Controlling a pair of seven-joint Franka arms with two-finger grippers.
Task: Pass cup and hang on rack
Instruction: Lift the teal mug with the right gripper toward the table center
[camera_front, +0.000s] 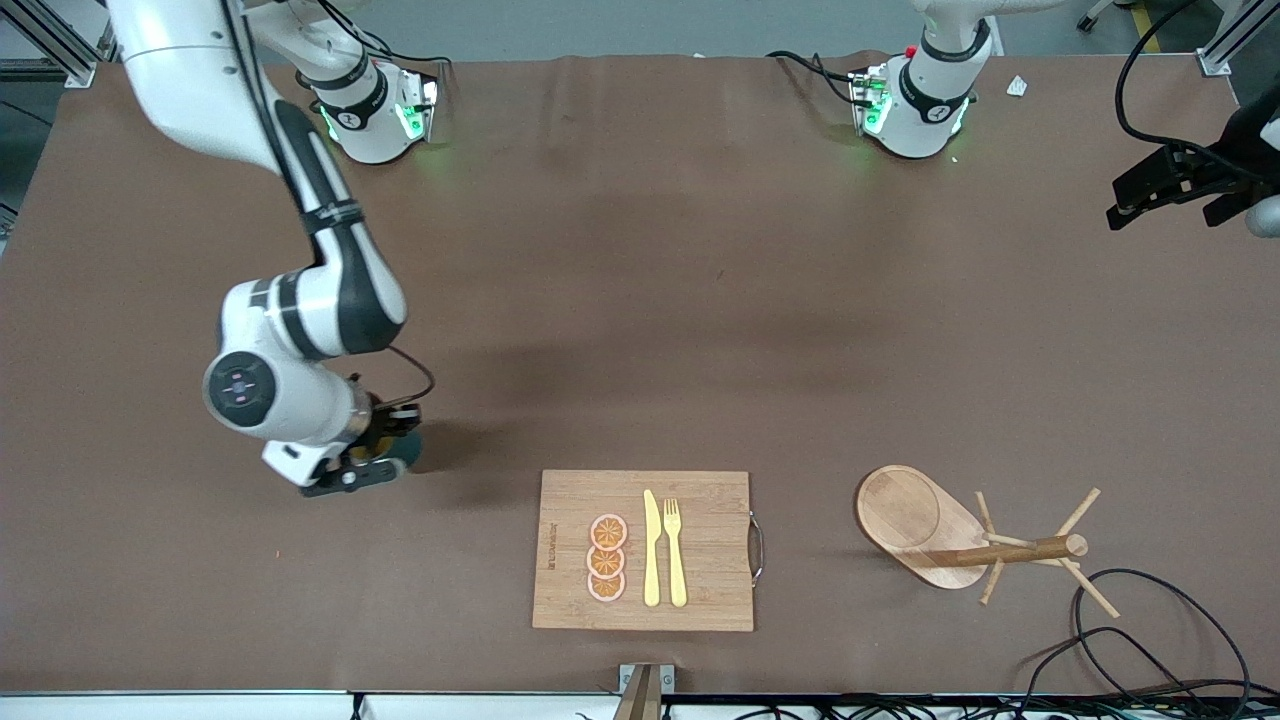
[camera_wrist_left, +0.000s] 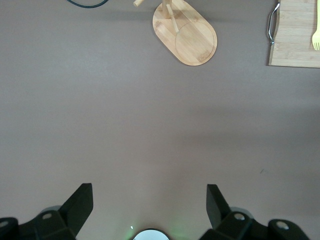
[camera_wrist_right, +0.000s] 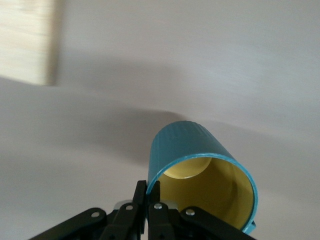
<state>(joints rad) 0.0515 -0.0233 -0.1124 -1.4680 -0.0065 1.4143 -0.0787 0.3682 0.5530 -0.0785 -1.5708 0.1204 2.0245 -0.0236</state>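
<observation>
Right pincer (camera_wrist_right: 147, 192) clenched on rim of cup (camera_wrist_right: 202, 172), in air above desk (camera_front: 640, 300) at right arm's end; left pincer (camera_wrist_left: 150, 200) released, waiting; advised: lift straight, keep cup level toward rack (camera_front: 960, 540).

A brown table (camera_front: 640, 300) fills the view, evenly lit.

Even overhead light, soft shadows, blurred right wrist view.
</observation>
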